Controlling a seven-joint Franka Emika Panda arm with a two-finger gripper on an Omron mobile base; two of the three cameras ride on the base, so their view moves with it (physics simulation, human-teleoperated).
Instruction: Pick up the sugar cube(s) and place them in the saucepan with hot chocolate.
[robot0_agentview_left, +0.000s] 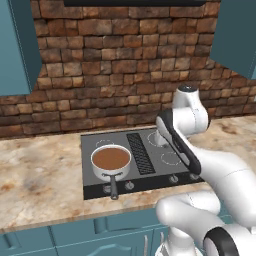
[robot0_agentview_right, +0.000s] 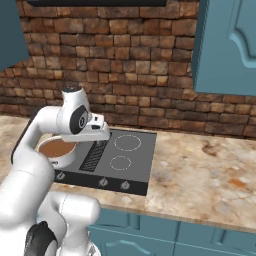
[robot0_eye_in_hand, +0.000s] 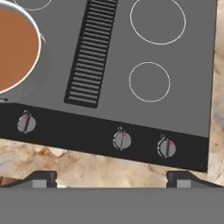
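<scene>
Plainly, the gripper is spread wide, empty, above the stove's knobs.

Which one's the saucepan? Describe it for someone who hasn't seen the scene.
Find the dark cooktop set into the beige counter below the brick wall. The saucepan stands on its front left burner, handle pointing toward the knob row. It is the only vessel there: silver, round, full of smooth brown liquid, while the other burner rings are bare.
</scene>
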